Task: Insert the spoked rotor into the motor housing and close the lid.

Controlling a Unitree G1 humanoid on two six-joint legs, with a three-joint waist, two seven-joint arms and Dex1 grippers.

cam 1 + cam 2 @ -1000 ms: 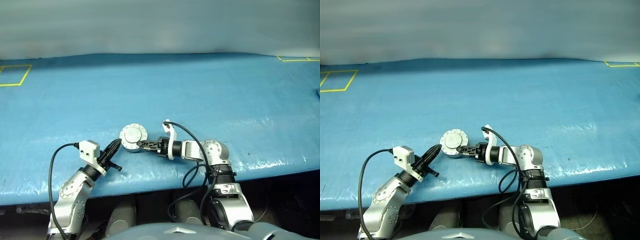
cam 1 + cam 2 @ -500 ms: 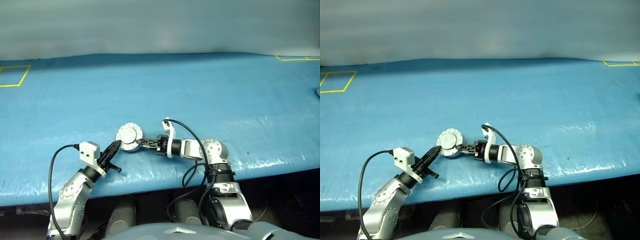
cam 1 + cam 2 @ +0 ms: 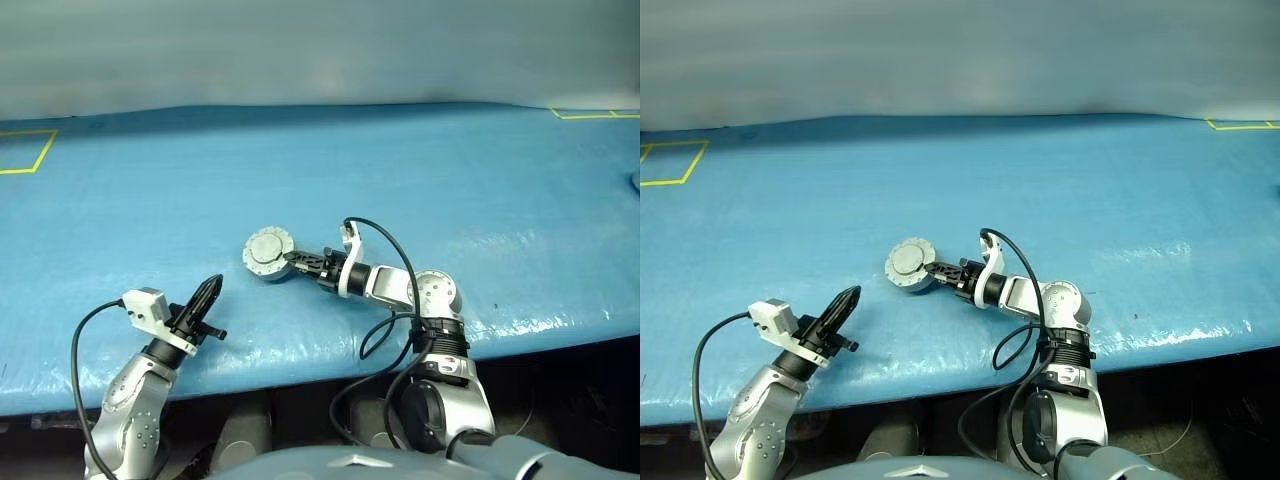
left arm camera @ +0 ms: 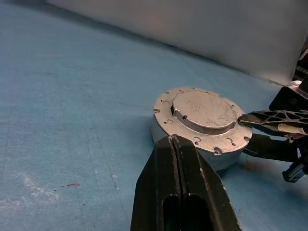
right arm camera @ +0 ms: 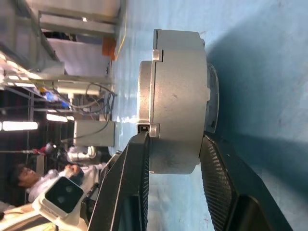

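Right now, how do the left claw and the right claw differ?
The left claw is shut and empty; the right claw grips the closed motor housing top and bottom. The left claw sits apart, near the table's front edge; the right claw is at the housing's side. Both have black fingers and point roughly toward the housing.

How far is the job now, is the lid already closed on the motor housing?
Done, as it looks: the lid lies flat, closed on the motor housing; the rotor cannot be seen. In hand: the right end effector clamps the housing top and bottom. The left end effector is shut, apart. Still to do: pass the housing to the left end effector.
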